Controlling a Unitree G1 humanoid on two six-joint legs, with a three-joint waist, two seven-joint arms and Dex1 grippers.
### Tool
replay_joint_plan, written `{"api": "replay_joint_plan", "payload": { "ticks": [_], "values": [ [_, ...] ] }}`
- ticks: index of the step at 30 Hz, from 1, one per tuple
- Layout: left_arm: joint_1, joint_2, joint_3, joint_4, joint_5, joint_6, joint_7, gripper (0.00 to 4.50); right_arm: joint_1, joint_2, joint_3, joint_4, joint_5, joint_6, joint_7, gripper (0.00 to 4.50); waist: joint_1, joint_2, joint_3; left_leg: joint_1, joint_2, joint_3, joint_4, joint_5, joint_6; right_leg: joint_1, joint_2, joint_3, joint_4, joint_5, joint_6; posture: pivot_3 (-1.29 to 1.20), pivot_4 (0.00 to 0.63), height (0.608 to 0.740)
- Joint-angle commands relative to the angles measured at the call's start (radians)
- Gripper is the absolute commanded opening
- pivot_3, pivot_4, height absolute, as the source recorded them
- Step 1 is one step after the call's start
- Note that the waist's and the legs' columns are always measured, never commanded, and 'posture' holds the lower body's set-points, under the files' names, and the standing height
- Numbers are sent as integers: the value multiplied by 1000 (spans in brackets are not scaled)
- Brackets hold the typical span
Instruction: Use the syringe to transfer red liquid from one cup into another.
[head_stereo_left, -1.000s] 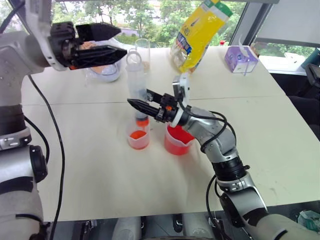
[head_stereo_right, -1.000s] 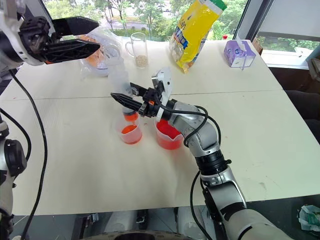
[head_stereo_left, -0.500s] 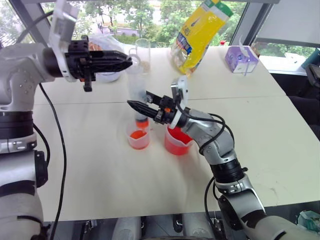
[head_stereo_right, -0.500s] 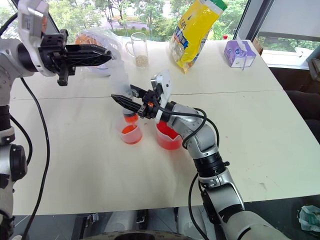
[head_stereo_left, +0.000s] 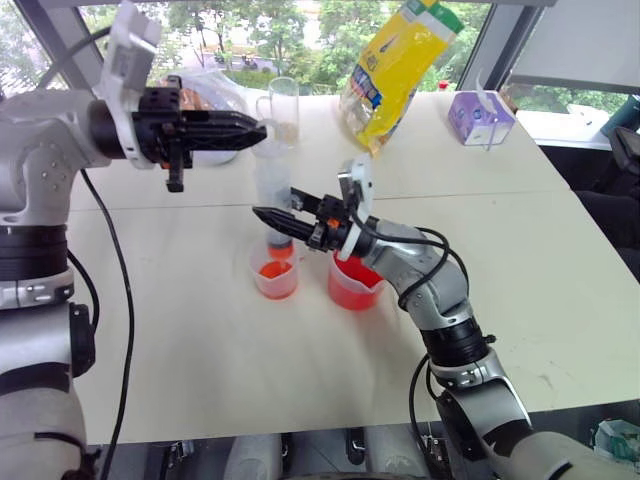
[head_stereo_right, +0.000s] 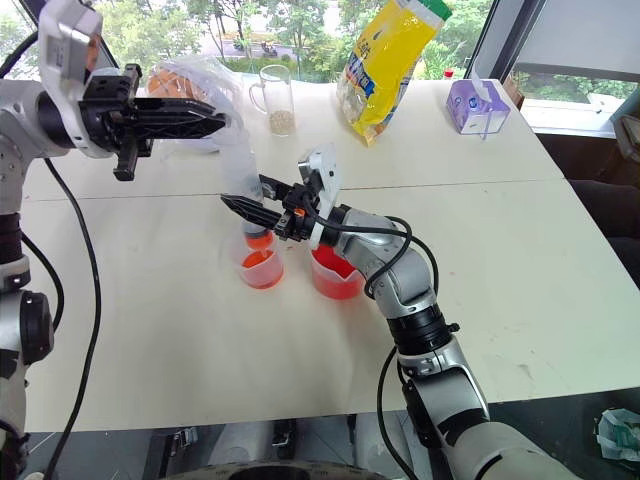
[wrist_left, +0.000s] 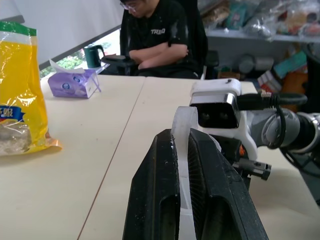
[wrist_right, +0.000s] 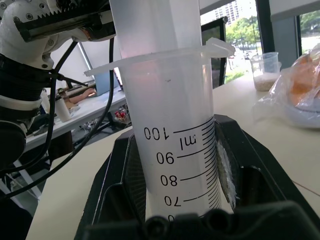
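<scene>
Above the small cup (head_stereo_left: 275, 279), the right gripper (head_stereo_left: 268, 216) is clamping the upright syringe (head_stereo_left: 272, 195) while the left gripper (head_stereo_left: 256, 127) is pinching its plunger (wrist_left: 183, 150).

light: bright daylight from far windows – soft shadows | focus: sharp

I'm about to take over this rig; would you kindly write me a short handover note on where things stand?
Right pincer: shut on the syringe barrel, held upright with its tip over the smaller cup.
Left pincer: shut on the syringe's plunger top.
Larger beaker of red liquid stands just right of the smaller cup, which already holds some red.
Left: work the plunger, finish the transfer, set the syringe down.
</scene>
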Motion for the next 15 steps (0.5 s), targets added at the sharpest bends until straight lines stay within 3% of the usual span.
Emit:
{"api": "replay_joint_plan", "payload": {
  "ticks": [1,15],
  "values": [
    [19,9,-50,-37,23,-18,-41,45,-71,20,-44,-105,44,-12,-7,1567,0,0,0,0,0,0,0,0,0,0,0,0,0,0,0,0,150,740],
    [85,32,-78,-71,61,-66,-61,45,-139,3,-123,-138,86,35,-38,1567,0,0,0,0,0,0,0,0,0,0,0,0,0,0,0,0,150,740]
  ]
}}
